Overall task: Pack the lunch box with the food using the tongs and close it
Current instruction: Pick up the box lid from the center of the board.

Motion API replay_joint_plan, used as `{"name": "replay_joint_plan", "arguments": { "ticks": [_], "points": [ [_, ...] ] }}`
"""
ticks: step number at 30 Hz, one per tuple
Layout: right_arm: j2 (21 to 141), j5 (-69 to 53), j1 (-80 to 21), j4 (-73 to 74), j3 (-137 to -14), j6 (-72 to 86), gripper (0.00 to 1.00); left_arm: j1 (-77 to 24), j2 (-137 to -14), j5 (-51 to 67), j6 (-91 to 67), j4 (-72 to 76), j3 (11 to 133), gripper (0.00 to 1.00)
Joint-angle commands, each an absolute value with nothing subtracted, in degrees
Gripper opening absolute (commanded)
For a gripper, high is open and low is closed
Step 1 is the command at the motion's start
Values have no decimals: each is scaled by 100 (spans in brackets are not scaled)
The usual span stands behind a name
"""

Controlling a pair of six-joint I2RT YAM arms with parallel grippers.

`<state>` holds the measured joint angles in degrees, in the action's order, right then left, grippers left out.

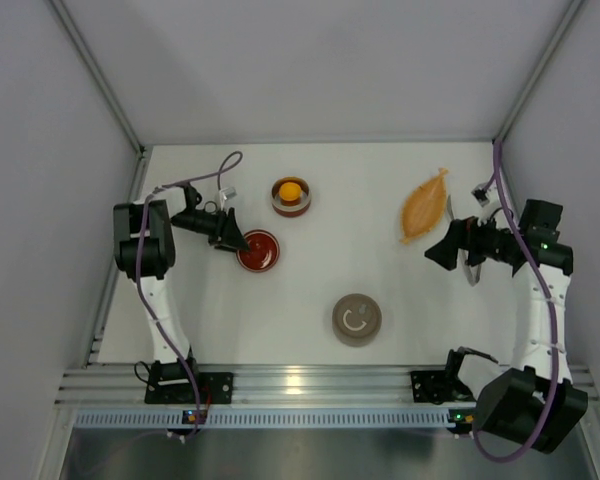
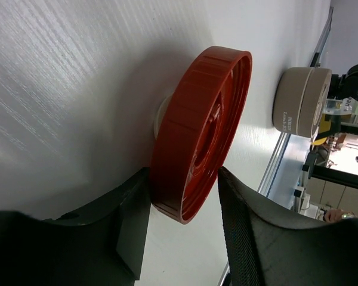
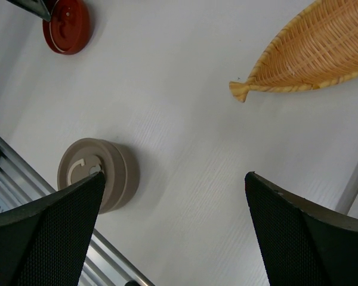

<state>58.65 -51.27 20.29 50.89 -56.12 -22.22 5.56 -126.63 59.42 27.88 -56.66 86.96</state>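
The lunch box [image 1: 291,210], a small round open tin with the round orange-yellow food lump [image 1: 291,190] in it, sits just ahead of your left gripper [image 1: 238,240], a bit to the far side. That gripper is closing on the rim of the red round ridged lid [image 2: 197,131], likely to cap the tin. Your right gripper [image 3: 175,176] hangs wide open and empty over bare white table [image 3: 185,107], the tan round closed tin [image 3: 98,173] by its left finger, so it has room.
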Motion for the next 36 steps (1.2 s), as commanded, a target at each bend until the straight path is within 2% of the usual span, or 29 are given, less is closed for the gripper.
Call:
{"name": "replay_joint_plan", "arguments": {
  "ticks": [1,5,12,16,19,20,22,28,36],
  "points": [
    [5739,-5256,1863,4615,-5607,-2083,99,580,-12788,6310,3059,-5669,8578,52],
    [5731,-5186,1636,4421,-5564,-1847,99,580,-12911,6451,3006,-5651,8587,46],
    [5713,-4896,1047,3780,-5406,-1346,99,563,-12780,6810,3023,-5897,8561,22],
    [5792,-4887,686,2999,-5204,-819,99,554,-12551,7145,3085,-6432,8622,11],
    [5827,-4773,309,2156,-4949,-475,99,562,-12419,7627,3409,-7292,8762,2],
    [5871,-4659,81,1971,-4835,-405,99,562,-12375,7812,3845,-8043,8797,0],
    [5958,-4562,-217,1522,-4773,-343,100,554,-12340,8268,4193,-8639,8868,0],
    [6240,-4439,-957,-276,-4369,316,99,422,-11488,8586,3797,-8631,8491,0],
    [6978,-4218,-2108,-1607,-4430,158,88,413,-10785,8990,2699,-8631,8288,0]
  ]
}}
